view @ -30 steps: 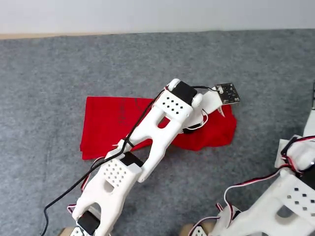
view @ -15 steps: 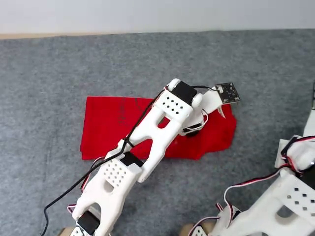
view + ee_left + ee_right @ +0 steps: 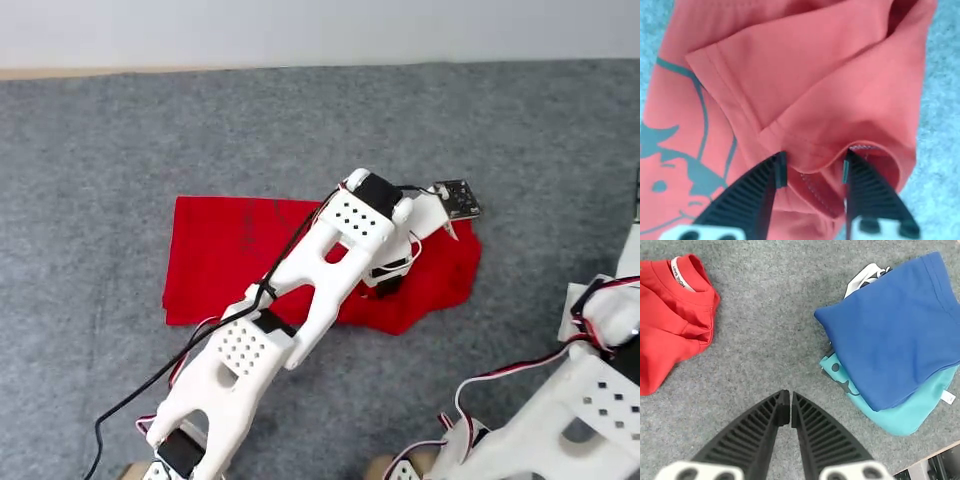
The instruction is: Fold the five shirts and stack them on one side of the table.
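Left pincer (image 3: 812,167) straddling a fold of the red shirt (image 3: 220,250).
Its jaws are standing part-open with the fold bulging between them; the shirt is lying mid-bench (image 3: 100,130). Right pincer (image 3: 790,396) is hanging closed and empty between the red shirt and a blue shirt (image 3: 890,330) stacked on a teal shirt (image 3: 900,417).

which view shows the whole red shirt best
The high view: the red shirt shows nearly whole on the table, though the left arm crosses its middle. The left wrist view shows a close-up of sleeve hem and folds at the left pincer. The right wrist view catches its collar end.
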Available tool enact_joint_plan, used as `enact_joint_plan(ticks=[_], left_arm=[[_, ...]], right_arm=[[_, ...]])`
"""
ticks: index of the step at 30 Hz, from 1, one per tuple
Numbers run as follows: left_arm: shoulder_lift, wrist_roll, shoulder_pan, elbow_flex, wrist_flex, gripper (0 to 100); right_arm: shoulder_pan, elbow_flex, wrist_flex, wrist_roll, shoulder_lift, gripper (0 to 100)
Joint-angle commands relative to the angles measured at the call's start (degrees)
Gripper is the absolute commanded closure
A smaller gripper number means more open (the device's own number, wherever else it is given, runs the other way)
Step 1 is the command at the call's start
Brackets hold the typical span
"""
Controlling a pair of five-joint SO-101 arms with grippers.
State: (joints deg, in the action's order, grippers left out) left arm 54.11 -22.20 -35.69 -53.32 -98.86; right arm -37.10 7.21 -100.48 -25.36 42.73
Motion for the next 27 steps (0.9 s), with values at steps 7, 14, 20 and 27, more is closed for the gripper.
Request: enact_joint_plan(ticks=[7,14,20,27], left_arm=[[-0.53,3.96,-0.18,-16.57,-0.44,81],[-0.44,5.89,0.44,-20.7,-0.26,81],[-2.11,5.89,6.86,-21.67,-1.85,81],[-14.24,10.11,17.67,-15.43,-1.85,81]], right_arm=[[0.31,0.0,-2.07,-0.62,0.92,99.0],[0.31,0.0,-2.07,-0.62,0.92,99.0],[0.66,0.0,-2.07,-0.62,0.4,99.0],[11.82,-0.09,-1.98,-0.35,-4.97,99.0]])
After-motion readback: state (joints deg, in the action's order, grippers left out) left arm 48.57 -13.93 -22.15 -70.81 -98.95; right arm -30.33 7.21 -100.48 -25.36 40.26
